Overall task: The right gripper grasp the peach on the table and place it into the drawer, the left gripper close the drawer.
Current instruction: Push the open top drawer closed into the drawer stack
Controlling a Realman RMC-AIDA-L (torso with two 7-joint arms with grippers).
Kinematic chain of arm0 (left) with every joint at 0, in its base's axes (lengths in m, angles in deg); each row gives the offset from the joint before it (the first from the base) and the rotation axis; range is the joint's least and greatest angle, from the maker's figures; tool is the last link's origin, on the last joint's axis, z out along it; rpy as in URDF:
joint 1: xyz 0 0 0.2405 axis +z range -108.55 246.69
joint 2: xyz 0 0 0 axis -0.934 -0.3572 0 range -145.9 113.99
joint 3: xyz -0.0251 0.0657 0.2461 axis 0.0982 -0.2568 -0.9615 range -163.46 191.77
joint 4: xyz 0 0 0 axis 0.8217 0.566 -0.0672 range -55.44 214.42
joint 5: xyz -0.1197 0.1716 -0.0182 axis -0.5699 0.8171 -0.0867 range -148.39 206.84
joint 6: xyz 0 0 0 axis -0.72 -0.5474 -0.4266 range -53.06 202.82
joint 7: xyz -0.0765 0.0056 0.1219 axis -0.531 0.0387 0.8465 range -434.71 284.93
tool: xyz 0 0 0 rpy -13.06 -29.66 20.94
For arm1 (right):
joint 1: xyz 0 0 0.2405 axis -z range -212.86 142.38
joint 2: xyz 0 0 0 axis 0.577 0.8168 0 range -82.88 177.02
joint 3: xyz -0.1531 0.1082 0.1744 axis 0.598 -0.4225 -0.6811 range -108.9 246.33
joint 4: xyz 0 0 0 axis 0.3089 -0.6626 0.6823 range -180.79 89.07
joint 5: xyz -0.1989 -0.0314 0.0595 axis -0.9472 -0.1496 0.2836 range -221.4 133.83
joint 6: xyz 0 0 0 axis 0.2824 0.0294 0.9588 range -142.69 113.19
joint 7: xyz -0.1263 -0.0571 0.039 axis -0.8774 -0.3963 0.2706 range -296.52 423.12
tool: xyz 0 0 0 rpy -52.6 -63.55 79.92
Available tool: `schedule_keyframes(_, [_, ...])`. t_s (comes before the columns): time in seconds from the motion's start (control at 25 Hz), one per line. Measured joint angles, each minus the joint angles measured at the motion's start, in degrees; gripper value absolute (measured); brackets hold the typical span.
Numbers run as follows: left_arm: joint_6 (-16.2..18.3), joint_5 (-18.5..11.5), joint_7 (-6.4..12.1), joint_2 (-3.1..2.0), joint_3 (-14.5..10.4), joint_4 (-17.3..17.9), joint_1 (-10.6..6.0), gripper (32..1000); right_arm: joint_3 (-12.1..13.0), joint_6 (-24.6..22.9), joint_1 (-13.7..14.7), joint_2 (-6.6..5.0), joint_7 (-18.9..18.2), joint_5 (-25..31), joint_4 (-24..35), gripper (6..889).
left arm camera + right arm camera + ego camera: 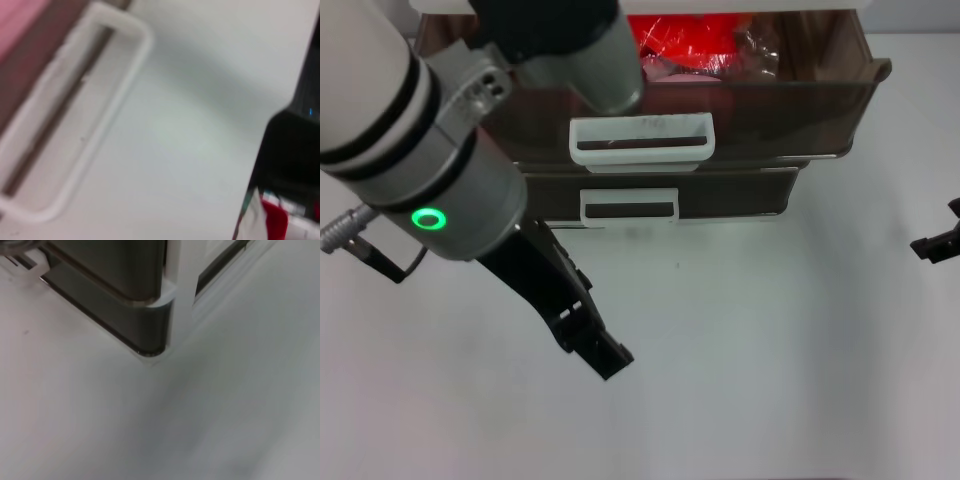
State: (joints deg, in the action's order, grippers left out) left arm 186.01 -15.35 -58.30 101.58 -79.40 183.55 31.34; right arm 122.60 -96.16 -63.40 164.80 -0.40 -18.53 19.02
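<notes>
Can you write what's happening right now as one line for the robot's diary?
left tool: high over table, before drawer | drawer: pulled out | right tool: at table's right edge | peach: not visible

A second, lower drawer (720,195) of the same smoky-brown translucent plastic sits beneath the wide one, its smaller white loop handle (629,206) facing forward. Bright red packaging (685,40) and crinkled clear wrapping (760,50) show through the cabinet's upper part. In the right wrist view, a white corner post (177,295) edges a dark drawer corner.
</notes>
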Motion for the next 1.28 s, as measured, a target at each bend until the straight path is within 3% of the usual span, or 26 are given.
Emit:
schedule_keyframes(0.2, [-0.1, 2.2, 2.89, 0.11, -5.0, -0.5, -1.78, 884, 0.0, 2.3, -1.4, 0.32, 0.4, 0.0, -1.8, 826])
schedule_keyframes(0.36, [-0.6, 2.3, 6.66, 0.17, -5.5, -2.2, -4.31, 884, -0.1, 3.0, -3.4, 0.32, 0.6, 0.1, -5.0, 826])
schedule_keyframes(0.72, [-2.4, 2.5, 13.79, 0.08, -4.4, -5.1, -9.03, 884, 0.1, 3.1, -4.4, 0.38, 1.4, 1.0, -6.0, 826])
schedule_keyframes(1.0, [-4.8, 2.6, 19.67, 0.08, 0.5, -11.1, -11.83, 884, 0.3, 3.5, -4.4, 0.36, 1.5, 2.5, -6.1, 826])
schedule_keyframes(1.28, [-6.9, 2.6, 23.28, -0.04, 3.3, -15.3, -13.58, 884, 0.5, 3.6, -4.5, 0.39, 1.5, 2.8, -6.2, 826])
